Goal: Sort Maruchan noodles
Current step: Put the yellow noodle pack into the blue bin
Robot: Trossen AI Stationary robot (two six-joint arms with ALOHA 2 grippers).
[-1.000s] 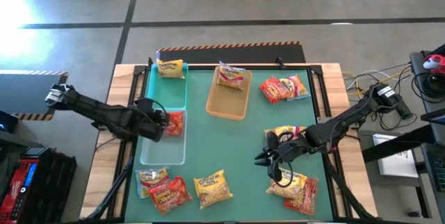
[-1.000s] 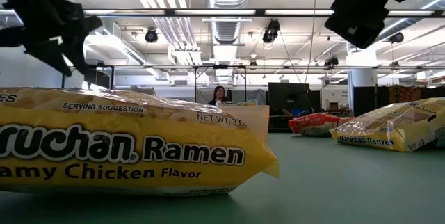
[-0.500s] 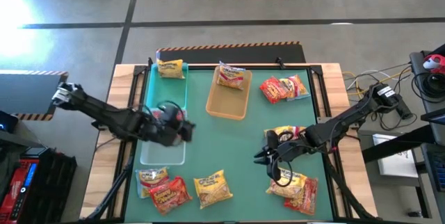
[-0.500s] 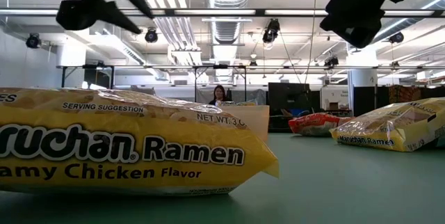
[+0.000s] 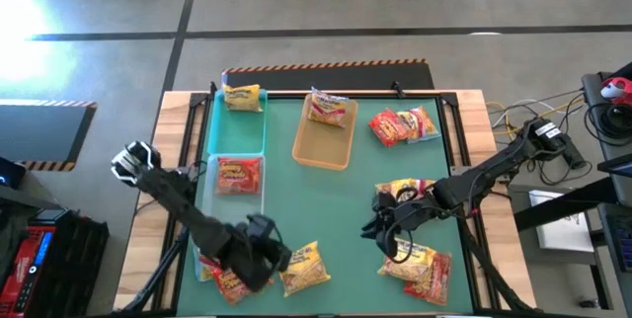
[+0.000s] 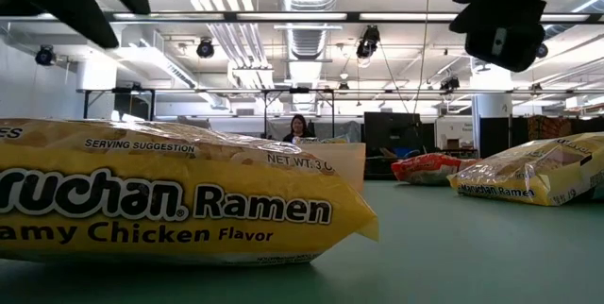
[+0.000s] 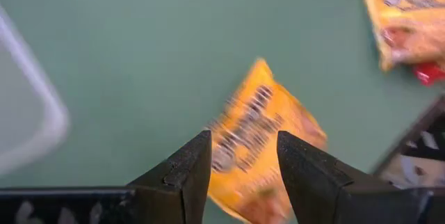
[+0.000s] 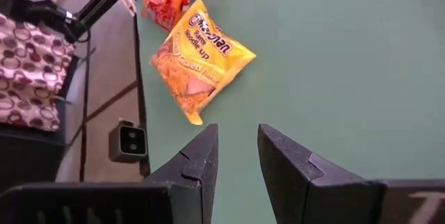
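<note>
Maruchan noodle packets lie scattered on the green table (image 5: 326, 199). My left gripper (image 5: 275, 257) hovers open at the near left, just above a yellow packet (image 5: 306, 267), which shows between its fingers in the left wrist view (image 7: 261, 137). A red packet (image 5: 237, 175) lies flat in the clear tray (image 5: 229, 221). A yellow packet (image 5: 242, 96) sits in the teal tray (image 5: 237, 130). Another packet (image 5: 326, 109) sits in the tan tray (image 5: 324, 145). My right gripper (image 5: 375, 227) hangs open and holds nothing, between two groups of packets (image 5: 405, 192) (image 5: 420, 269).
Two red-orange packets (image 5: 403, 123) lie at the far right. More packets (image 5: 222, 278) lie partly under my left arm at the near left corner. One big yellow packet (image 6: 170, 200) fills the low view's foreground. A person (image 6: 298, 129) stands far behind the table.
My left gripper has swung from over the clear tray toward the table's near edge and to the right, tipping further down, and now hangs over the yellow packet. The red packet stays in the clear tray. My right gripper has rolled a little in place.
</note>
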